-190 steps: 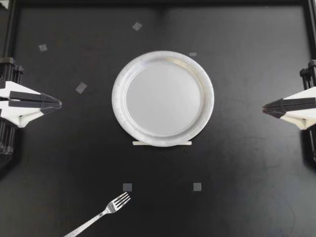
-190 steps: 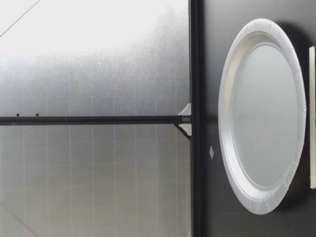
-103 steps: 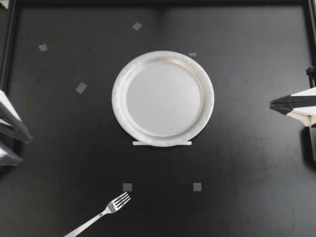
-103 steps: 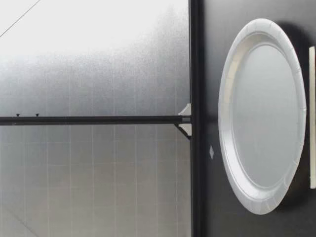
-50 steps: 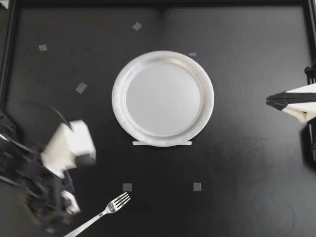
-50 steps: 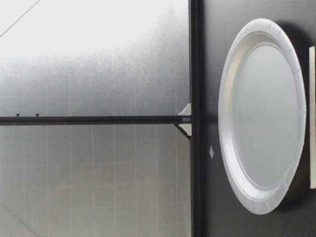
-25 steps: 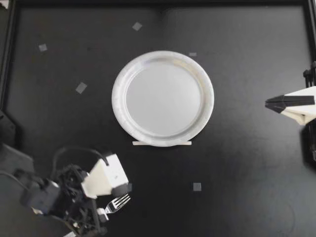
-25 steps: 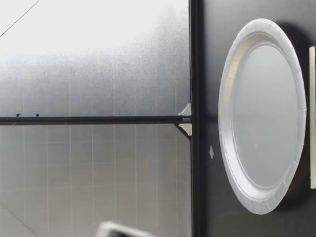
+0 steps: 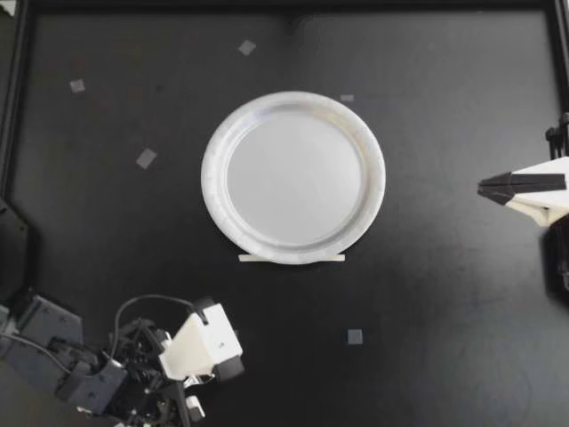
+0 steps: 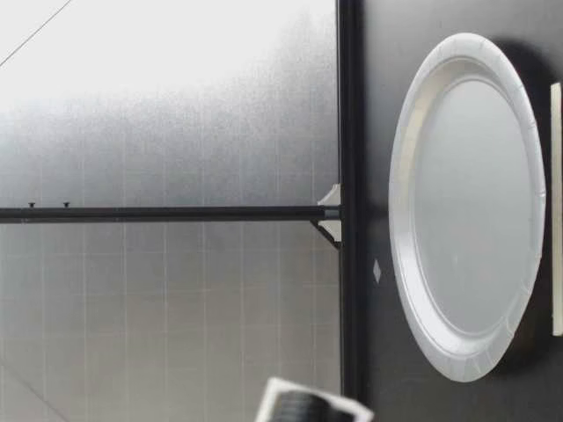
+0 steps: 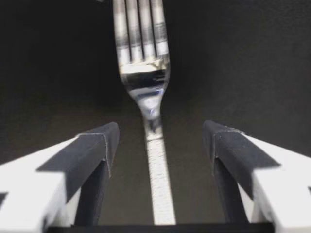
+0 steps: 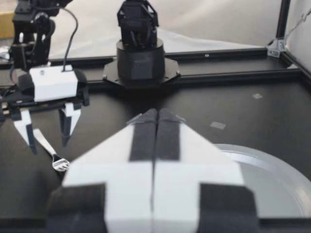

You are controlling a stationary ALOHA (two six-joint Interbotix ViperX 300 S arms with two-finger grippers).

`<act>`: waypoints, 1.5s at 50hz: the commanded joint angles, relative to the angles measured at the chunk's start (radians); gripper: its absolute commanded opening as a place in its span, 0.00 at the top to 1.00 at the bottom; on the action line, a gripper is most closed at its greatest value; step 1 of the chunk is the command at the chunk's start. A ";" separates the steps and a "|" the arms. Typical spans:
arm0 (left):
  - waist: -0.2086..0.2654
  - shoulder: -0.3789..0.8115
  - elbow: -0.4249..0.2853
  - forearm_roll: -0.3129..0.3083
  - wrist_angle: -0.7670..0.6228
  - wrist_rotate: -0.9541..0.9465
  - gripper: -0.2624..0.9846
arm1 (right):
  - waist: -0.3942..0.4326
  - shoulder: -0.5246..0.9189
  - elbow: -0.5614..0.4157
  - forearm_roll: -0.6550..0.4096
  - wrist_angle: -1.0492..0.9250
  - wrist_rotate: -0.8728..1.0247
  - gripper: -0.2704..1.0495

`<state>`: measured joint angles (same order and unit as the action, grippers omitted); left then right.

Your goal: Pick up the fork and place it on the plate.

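A white paper plate point(image 9: 293, 178) lies in the middle of the black table. My left gripper point(image 9: 188, 393) hangs at the front left, and its arm hides the fork in the top view. In the left wrist view the metal fork point(image 11: 146, 73) lies flat with its tines ahead. Its handle runs between the open fingers point(image 11: 92, 150) without touching either one. My right gripper point(image 9: 484, 189) is shut on nothing at the right edge. The right wrist view shows my left gripper point(image 12: 46, 131) straddling the fork point(image 12: 58, 162), with the plate point(image 12: 272, 179) beside it.
A white strip point(image 9: 292, 258) lies against the plate's near edge. Small grey tape squares point(image 9: 355, 336) dot the table. Black frame rails border the table. In the low view a white and black part of an arm point(image 10: 308, 406) shows beside the plate point(image 10: 466, 202).
My left arm has swung from the left edge to the front left, over the fork, with its fingers spread. The right arm has barely moved.
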<state>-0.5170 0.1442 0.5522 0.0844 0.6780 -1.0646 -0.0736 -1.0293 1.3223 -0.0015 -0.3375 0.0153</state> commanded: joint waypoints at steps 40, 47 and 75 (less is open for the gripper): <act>-0.005 0.000 0.048 0.003 -0.058 0.002 0.65 | -0.005 0.003 -0.008 -0.002 -0.015 0.003 0.89; -0.005 0.008 0.048 0.003 -0.071 0.002 0.71 | -0.005 0.003 -0.008 -0.002 -0.015 0.015 0.89; 0.101 -0.371 -0.098 1.078 0.147 -0.288 0.71 | -0.005 0.012 -0.064 -0.002 -0.009 0.035 0.56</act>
<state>-0.4280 -0.1718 0.4786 1.0247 0.8498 -1.3131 -0.0736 -1.0293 1.2947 -0.0031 -0.3421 0.0522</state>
